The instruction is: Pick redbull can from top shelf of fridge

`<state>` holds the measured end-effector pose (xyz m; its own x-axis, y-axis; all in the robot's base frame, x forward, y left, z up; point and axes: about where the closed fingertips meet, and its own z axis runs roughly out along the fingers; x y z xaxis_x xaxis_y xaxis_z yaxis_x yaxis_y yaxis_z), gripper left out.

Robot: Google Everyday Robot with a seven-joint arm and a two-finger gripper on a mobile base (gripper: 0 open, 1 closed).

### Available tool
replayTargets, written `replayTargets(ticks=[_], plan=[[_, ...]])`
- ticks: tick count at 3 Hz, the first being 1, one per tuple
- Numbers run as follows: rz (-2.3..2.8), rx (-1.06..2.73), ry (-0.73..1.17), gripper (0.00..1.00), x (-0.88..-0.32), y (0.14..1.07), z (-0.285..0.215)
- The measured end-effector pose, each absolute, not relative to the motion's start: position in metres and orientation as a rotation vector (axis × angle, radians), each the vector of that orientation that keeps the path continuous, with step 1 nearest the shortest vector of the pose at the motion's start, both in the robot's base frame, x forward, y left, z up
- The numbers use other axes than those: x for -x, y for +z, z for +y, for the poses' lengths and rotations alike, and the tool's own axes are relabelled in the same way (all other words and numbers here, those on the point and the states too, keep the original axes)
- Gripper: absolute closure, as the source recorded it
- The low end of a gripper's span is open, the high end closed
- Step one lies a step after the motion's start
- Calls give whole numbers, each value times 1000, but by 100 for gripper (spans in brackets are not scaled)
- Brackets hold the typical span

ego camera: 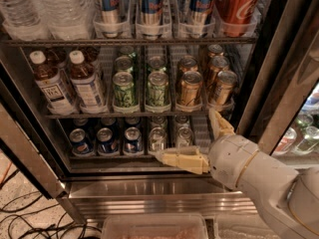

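Redbull can (151, 6) — well above, left of gripper (187, 135)

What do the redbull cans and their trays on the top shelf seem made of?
Redbull cans: likely thin metal, glossy blue and silver, with highlights. Trays: clear plastic; the cans show through. The pincer, open, low by the bottom rack, looks matte cream, perhaps plastic.

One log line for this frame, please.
phase: pre-grasp | gripper: jaws open, empty, low by bottom rack | redbull can: on top shelf, untouched
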<state>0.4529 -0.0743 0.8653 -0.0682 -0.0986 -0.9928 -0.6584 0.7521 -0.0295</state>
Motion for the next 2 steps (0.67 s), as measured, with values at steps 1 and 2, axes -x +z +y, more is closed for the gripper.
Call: replayTargets(ticks=[1,2], plan=[[1621,693,453,0,-460,859,-55],[1615,719,447,0,-470,866,-31]])
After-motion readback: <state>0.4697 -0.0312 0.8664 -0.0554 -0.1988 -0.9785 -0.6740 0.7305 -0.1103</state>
